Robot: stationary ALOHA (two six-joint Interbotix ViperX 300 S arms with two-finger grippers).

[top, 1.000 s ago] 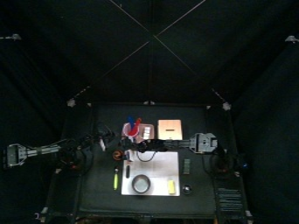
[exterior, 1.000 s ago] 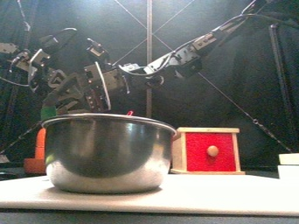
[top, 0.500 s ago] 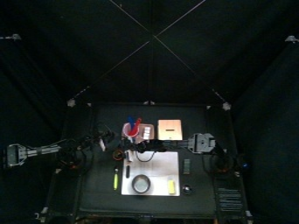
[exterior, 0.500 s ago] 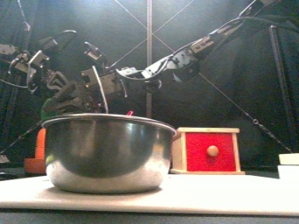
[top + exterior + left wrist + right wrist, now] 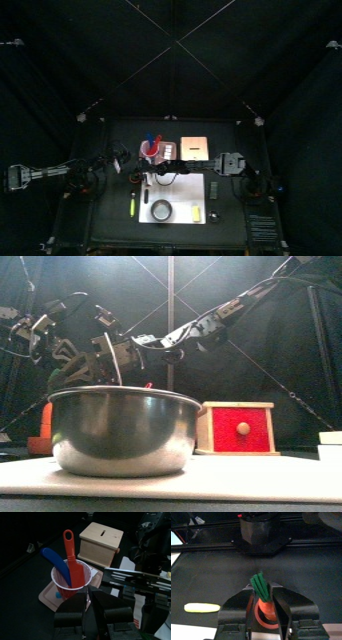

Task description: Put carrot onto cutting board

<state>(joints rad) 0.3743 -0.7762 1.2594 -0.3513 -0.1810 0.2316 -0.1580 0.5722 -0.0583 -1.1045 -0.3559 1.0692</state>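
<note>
carrot (image 5: pixel 265 605): between right pincer (image 5: pixel 266 612) jaws, long axis along them, green top outward
right pincer: jaws apart, probably touching carrot
left pincer (image 5: pixel 90 607): together, idle

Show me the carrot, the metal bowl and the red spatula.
carrot (image 5: pixel 266 608), right wrist view, orange body between the jaws
metal bowl (image 5: pixel 123 431), front view, its side wall
red spatula (image 5: pixel 70 554), left wrist view, its handle
</note>
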